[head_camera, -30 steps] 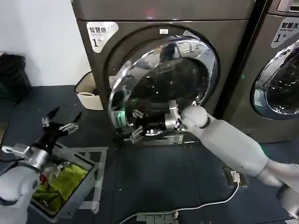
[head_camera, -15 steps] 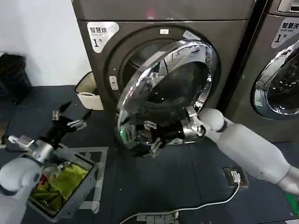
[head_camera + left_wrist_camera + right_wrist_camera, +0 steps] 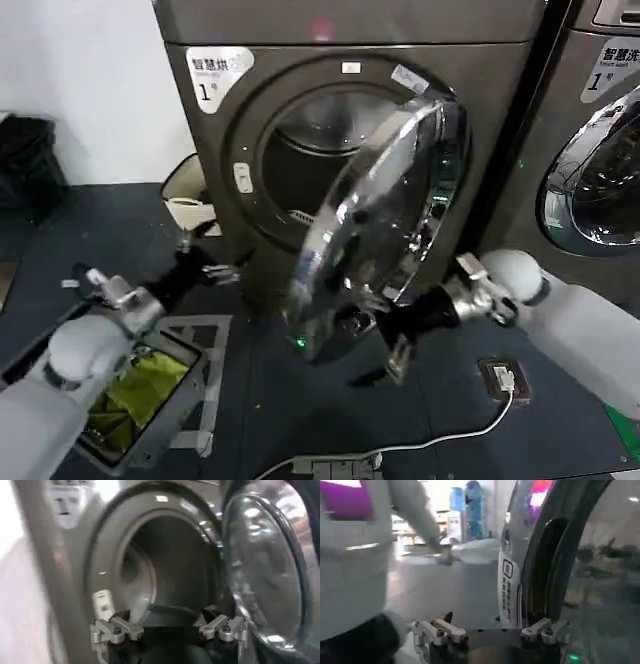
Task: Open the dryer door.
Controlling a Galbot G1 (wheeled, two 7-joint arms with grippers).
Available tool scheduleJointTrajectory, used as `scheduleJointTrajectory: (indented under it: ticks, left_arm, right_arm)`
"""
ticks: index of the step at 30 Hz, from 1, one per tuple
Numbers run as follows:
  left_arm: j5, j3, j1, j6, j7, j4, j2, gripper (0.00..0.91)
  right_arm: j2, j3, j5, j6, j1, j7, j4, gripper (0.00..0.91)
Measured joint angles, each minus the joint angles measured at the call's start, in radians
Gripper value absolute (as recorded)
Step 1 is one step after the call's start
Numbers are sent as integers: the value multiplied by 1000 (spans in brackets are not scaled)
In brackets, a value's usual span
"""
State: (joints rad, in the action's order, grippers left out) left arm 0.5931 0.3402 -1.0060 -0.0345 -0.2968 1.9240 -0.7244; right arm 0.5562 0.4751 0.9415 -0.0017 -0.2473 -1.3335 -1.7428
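Head view shows the large round dryer door, a wide mirror-chrome ring around glass, swung well out from the dark grey machine front and standing nearly edge-on, hinged on its right side. That leaves the round drum opening exposed behind it, so the task looks mostly done, judging from the angle alone.

The right tool sits low at the door's free lower edge, its two fingers spread apart and grasping nothing; one finger lies just beside the chrome rim, though I cannot tell whether it touches. Placed there, far from the hinge, it gets the most leverage for pushing the door wider. Its wrist view looks across the door's outer face, with the tool splayed below it.

The left tool reaches toward the machine's lower left front, near the cream plastic basket on the floor, fingers released and empty. Its wrist view faces straight into the drum, the tool apart from the door's bowl-shaped glass. It seems to be staying clear of the swing. A grey bin holding yellow-green cloth sits beside that arm.
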Motion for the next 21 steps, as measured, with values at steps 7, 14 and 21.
scheduleJointTrajectory:
  ticks: [7, 14, 21]
  left_arm:
    - [-30, -108, 66, 36, -46, 23, 15, 907]
    - [-131, -206, 118, 98, -109, 46, 16, 907]
    - [-242, -356, 206, 138, -151, 64, -19, 907]
  right_arm:
    - [-96, -59, 1, 28, -73, -84, -40, 907]
    - [-195, -232, -3, 45, -241, -117, -69, 907]
    - [-295, -454, 10, 85, -458, -102, -50, 907]
